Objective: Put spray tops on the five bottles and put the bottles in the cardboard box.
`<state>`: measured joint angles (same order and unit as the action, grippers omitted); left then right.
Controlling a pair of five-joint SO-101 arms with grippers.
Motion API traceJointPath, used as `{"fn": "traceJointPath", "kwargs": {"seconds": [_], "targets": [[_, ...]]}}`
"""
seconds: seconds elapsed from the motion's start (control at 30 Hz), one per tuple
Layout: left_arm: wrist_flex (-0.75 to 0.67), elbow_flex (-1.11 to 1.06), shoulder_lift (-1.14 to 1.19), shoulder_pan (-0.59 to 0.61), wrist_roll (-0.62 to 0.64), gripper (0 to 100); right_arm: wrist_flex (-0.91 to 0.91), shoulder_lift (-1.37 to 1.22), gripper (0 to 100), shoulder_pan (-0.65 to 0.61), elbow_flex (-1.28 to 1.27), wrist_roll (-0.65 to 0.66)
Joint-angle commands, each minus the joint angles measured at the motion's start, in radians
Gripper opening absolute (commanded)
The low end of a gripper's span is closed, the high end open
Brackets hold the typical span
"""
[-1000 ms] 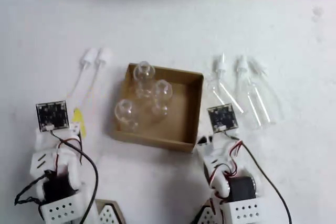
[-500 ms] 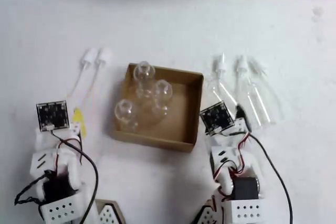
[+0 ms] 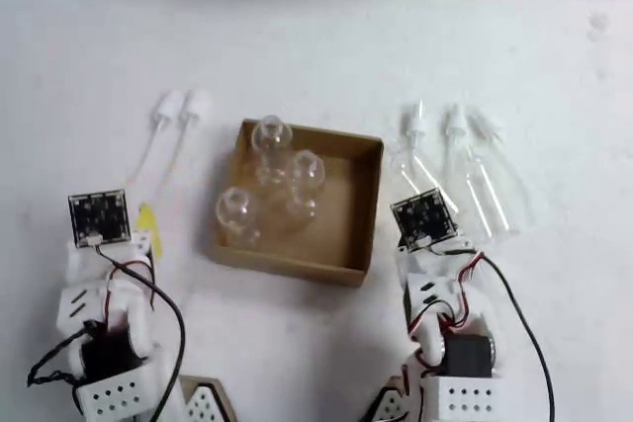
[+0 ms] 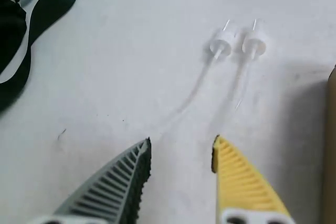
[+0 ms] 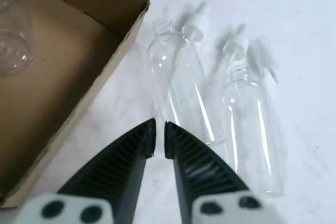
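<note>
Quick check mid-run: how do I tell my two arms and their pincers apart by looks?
The left arm and right arm are both white plastic with black motors, red and black wires, and a black square board at the wrist. The left pincer has one grey and one yellow ribbed finger; the right pincer has two black ribbed fingers on a white base.

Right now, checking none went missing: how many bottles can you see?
5. Three are in the cardboard box: far bottle, middle bottle, near-left bottle. Two lie on the table right of the box: inner bottle, outer bottle. None seem hidden.
</note>
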<state>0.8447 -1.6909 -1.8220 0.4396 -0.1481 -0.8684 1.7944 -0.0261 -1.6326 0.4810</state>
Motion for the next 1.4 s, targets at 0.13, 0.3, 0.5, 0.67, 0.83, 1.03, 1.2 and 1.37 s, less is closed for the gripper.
{"fn": "traceJointPath", "kwargs": {"seconds": [0.13, 0.3, 0.5, 0.67, 0.83, 1.03, 1.2, 1.37], "targets": [[-0.006, -0.002, -0.008, 0.007, -0.011, 18, -0.189, -0.291, 1.5, -0.077, 0.422, -0.071], [0.006, -0.002, -0.008, 0.005, -0.011, 18, -0.214, -0.610, 1.7, -0.097, 0.589, -0.072], [0.006, -0.002, -0.008, 0.005, -0.011, 18, -0.216, -0.952, 1.8, -0.090, 0.718, -0.132], [0.006, -0.002, -0.008, 0.005, -0.011, 18, -0.239, -1.161, 1.8, -0.088, 0.875, -0.242], [0.006, -0.002, -0.008, 0.005, -0.011, 18, -0.318, -1.337, 1.8, -0.088, 1.069, -0.256], [0.006, -0.002, -0.008, 0.005, -0.011, 18, -0.389, -1.564, 1.8, -0.077, 1.243, -0.258], [0.006, -0.002, -0.008, 0.005, -0.011, 18, -0.386, -1.722, 1.8, -0.004, 1.346, -0.316], [0.006, -0.002, -0.008, 0.005, -0.011, 18, -0.386, -1.847, 1.8, 0.007, 1.427, -0.324]]}}
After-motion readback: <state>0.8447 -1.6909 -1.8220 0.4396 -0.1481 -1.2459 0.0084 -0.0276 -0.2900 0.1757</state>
